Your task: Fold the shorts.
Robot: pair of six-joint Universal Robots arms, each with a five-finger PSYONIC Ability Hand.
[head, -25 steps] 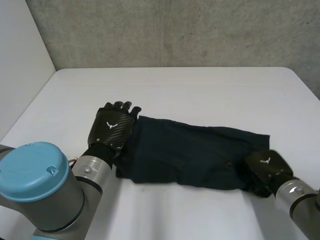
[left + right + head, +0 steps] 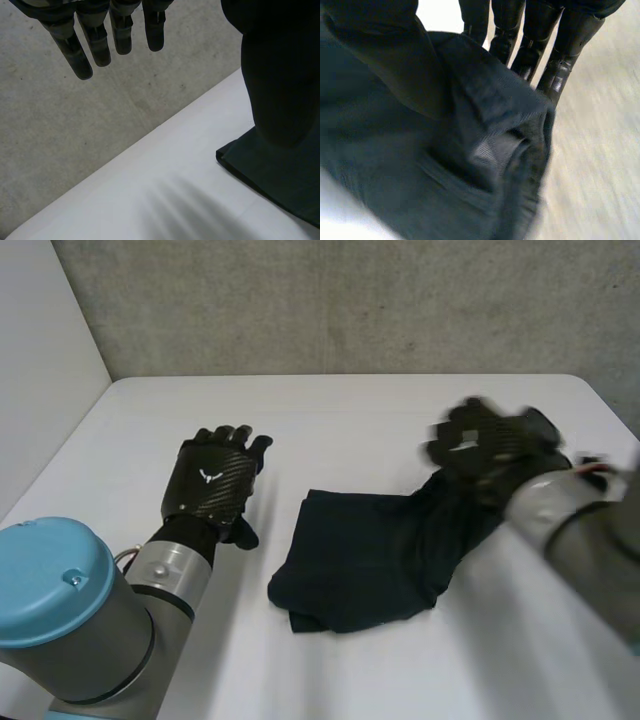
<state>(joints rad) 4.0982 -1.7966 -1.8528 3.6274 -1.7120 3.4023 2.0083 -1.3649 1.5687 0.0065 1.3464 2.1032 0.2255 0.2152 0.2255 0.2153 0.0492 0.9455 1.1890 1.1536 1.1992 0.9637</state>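
- A white table (image 2: 380, 410) with a smooth matte top spreads across the scene from the near edge to the far wall; its far right corner is rounded.
- A grey concrete wall (image 2: 350, 300), rough and mottled with small pits and darker flecks, rises directly behind the table's far edge and runs the full width of the scene.
- A white panel (image 2: 40, 370), plain and unmarked, stands along the table's left side and meets the concrete at the far left corner.
- From the left wrist, the white table (image 2: 165, 200) shows its pale edge against the grey concrete wall (image 2: 75, 130).
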